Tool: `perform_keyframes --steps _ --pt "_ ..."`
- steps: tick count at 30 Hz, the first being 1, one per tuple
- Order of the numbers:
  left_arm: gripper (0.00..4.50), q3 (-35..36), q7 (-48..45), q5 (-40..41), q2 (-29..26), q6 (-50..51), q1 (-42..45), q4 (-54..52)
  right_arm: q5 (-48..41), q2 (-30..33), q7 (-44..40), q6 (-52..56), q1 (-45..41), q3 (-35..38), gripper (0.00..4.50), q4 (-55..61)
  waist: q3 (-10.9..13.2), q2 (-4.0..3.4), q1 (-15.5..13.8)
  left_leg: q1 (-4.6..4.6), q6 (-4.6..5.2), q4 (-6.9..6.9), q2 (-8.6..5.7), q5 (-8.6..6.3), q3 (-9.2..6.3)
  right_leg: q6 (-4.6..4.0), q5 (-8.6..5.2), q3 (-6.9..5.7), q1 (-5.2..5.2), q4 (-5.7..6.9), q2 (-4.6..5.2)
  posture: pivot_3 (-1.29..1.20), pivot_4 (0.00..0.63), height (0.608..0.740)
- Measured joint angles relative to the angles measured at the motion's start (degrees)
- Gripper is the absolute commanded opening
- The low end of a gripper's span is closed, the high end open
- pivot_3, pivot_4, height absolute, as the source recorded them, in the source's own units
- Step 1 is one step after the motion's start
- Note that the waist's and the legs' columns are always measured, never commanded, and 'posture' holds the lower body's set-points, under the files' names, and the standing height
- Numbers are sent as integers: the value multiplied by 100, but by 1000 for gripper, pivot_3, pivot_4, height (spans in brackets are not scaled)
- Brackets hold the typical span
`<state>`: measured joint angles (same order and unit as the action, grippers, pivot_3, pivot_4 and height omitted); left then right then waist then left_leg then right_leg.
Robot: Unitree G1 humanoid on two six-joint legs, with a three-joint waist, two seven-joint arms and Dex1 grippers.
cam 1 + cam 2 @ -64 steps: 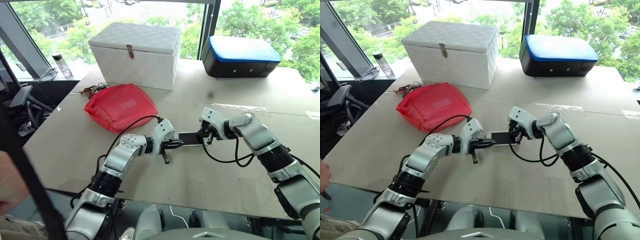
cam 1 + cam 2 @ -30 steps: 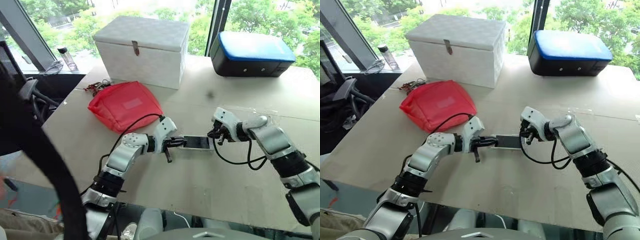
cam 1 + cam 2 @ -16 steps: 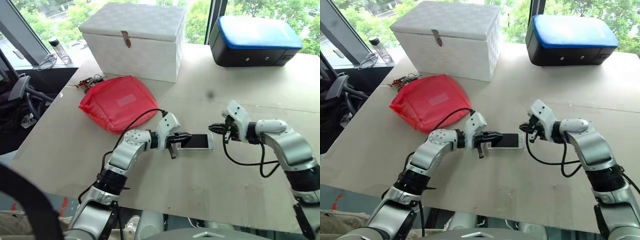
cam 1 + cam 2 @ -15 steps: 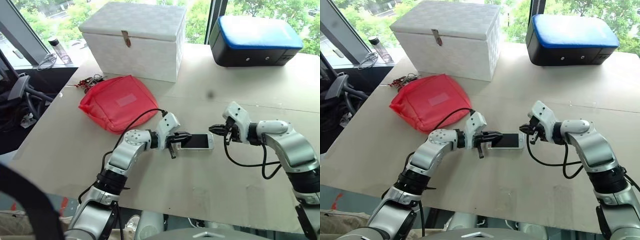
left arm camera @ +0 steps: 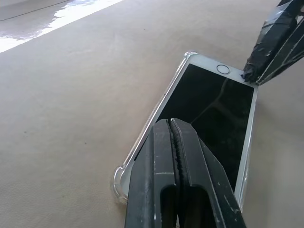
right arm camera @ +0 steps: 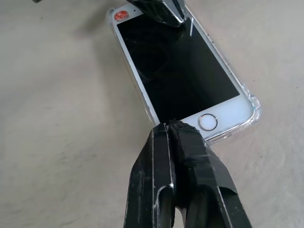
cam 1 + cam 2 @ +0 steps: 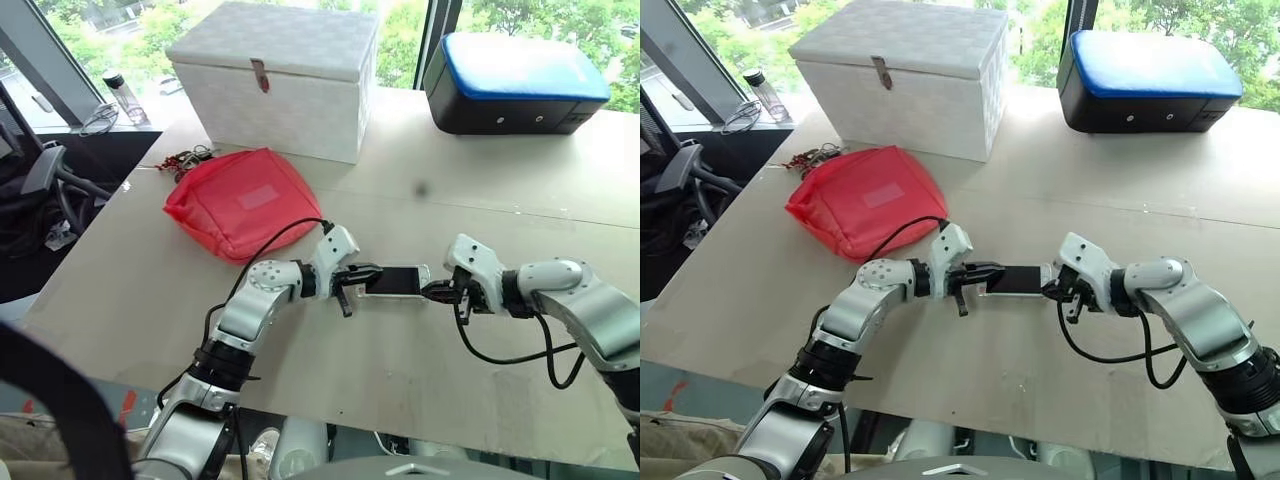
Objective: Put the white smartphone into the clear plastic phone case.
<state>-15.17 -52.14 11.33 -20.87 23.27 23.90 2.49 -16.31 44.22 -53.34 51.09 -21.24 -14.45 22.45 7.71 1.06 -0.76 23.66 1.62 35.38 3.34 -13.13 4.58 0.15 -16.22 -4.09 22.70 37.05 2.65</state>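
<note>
While both arms reach inward, white smartphone (image 7: 392,281) lies between.

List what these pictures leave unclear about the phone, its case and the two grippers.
- Phone top end: left gripper covers it in the right wrist view.
- Case: far rim hidden behind left fingers, so full seating is unclear.
- Right gripper: too small in head views to tell whether it touches the phone.
</note>
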Motion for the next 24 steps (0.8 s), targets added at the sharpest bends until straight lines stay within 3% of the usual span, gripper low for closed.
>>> perform_keyframes --steps 15,24 --pt "19 -58 6 -22 -72 88 -119 -81 344 125 -265 80 -714 -894 0 -581 -25 30 -1 -6 2 89 0 -1 -33 2 0 -14 -20 78 30 0 150 740" --pt "19 -68 82 -35 -98 210 -191 -125 510 -21 -384 84 -886 -1037 0 -949 -57 71 -2 -87 10 85 2 -10 -40 6 -8 -25 -101 66 51 0 150 740"
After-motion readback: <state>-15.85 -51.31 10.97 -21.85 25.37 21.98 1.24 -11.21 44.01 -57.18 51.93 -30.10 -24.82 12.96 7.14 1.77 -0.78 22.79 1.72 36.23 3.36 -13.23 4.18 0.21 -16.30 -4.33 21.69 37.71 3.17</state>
